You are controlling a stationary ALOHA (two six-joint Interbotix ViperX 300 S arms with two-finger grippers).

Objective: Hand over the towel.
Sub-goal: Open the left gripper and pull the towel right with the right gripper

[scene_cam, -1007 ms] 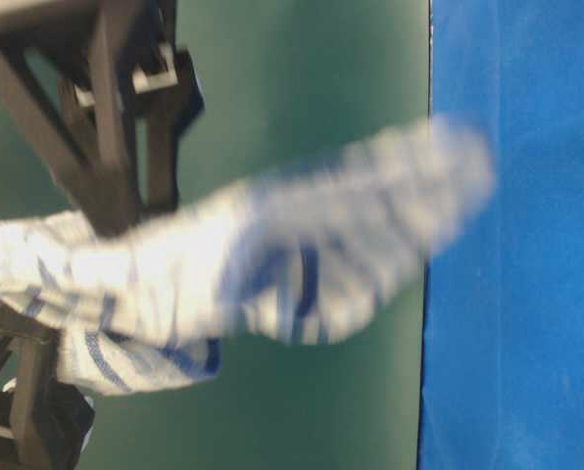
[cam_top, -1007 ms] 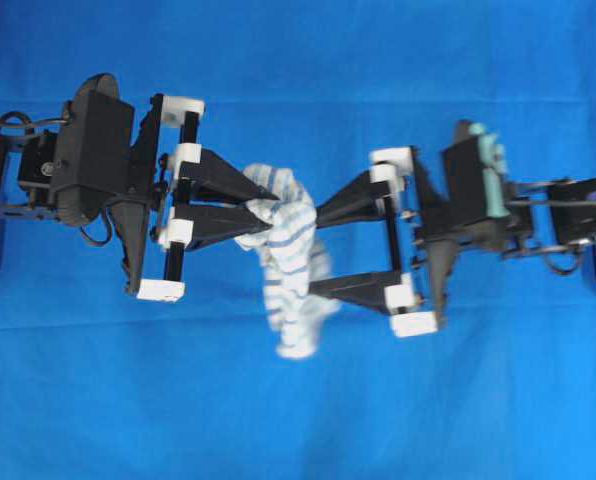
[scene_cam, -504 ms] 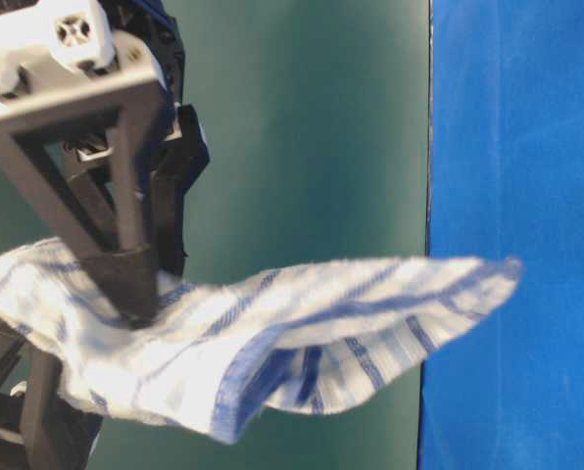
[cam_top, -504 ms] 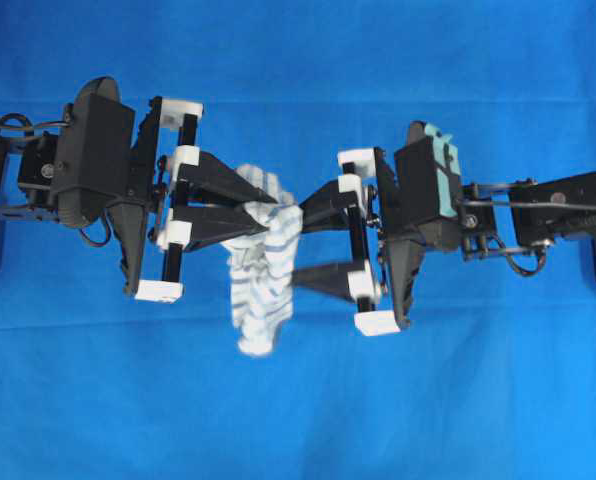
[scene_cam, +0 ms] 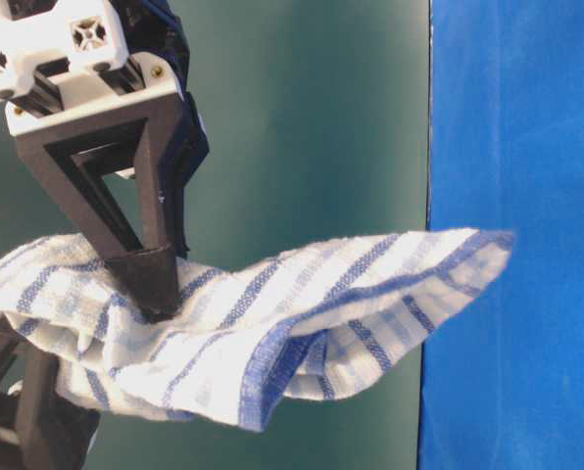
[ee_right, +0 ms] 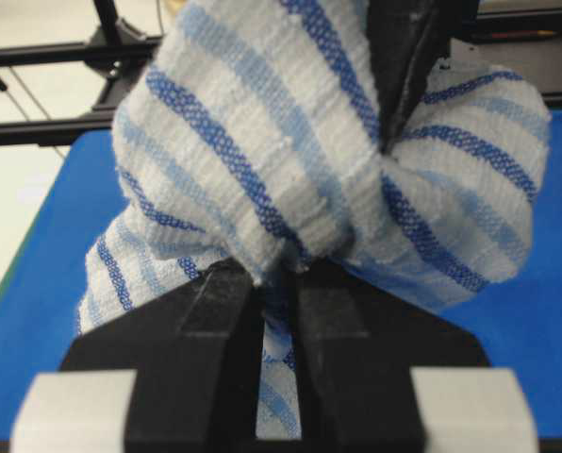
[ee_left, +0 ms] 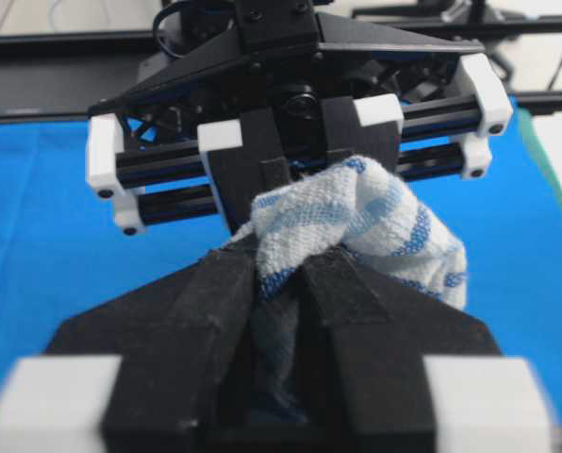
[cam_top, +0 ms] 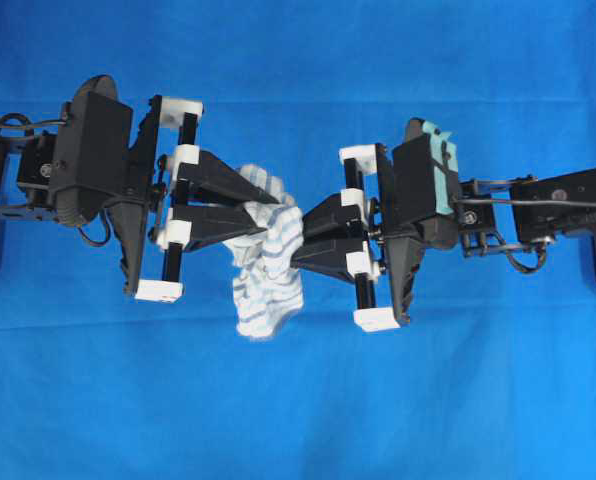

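Observation:
The towel (cam_top: 268,265), white with blue stripes, hangs in the air between both arms above the blue cloth. My left gripper (cam_top: 268,205) comes in from the left and is shut on the towel's upper bunch; in the left wrist view the towel (ee_left: 356,222) is wedged between its fingers at the left gripper (ee_left: 281,269). From the right, my right gripper (cam_top: 298,240) is shut on the same bunch, tip to tip with the left one. The right wrist view shows the towel (ee_right: 262,142) squeezed in the right gripper (ee_right: 279,274). A loose end of the towel (scene_cam: 302,313) droops free.
A large plain blue cloth (cam_top: 298,400) covers the whole table under both arms. In the table-level view a green wall (scene_cam: 302,117) stands behind the towel. Black frame rails (ee_right: 45,52) run along the far side of the table.
My right gripper moved left to the towel and its jaws came together on it. The towel's hanging end stopped swinging. The left arm stayed where it was.

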